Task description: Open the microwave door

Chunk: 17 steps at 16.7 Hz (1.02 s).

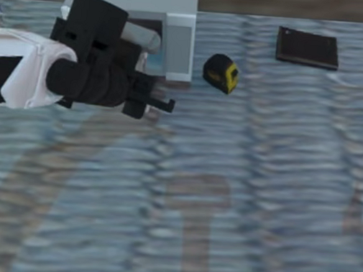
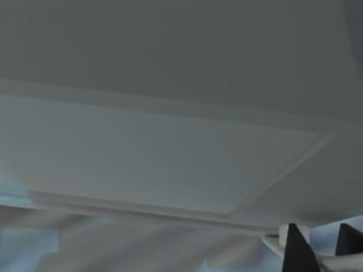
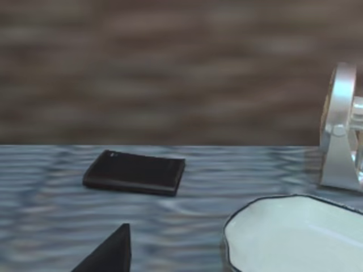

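A white-grey microwave stands at the far edge of a blue-grey worktop, left of centre in the top view. The left arm reaches in from the left side, its black hand just in front of the microwave's front face, low and near the narrow control panel at the front's right end. The microwave door fills the left wrist view at very close range (a pale framed panel seen from below), with two dark fingertips showing at the picture's corner; whether they grip anything on the door cannot be told. How far the door stands ajar is also unclear, since the arm hides most of it.

This looks like the pulling or hooking step. The next move likely calls for swinging the door outward along its hinge arc.

A yellow-and-black tape measure lies just right of the microwave; a dark book lies farther right. The right arm is parked off the right side.
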Motion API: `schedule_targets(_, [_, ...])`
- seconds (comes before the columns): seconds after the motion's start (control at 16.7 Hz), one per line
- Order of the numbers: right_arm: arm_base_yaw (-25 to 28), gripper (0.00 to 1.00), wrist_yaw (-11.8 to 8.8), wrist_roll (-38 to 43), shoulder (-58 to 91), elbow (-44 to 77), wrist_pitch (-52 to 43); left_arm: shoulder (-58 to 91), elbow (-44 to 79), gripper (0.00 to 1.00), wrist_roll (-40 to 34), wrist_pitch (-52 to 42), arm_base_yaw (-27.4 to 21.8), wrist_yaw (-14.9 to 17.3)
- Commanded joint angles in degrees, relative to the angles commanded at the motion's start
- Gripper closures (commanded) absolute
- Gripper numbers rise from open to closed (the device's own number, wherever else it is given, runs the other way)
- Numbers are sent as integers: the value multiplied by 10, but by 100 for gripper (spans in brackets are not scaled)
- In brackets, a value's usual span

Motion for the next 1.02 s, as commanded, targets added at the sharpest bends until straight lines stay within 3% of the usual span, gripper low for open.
schedule_targets(0.36, [0, 0, 0, 0, 0, 0, 0, -21, -23, 100, 50, 2, 23, 36])
schedule_targets(1.02, [0, 0, 0, 0, 0, 0, 0, -21, -24, 100, 51, 1, 24, 37])
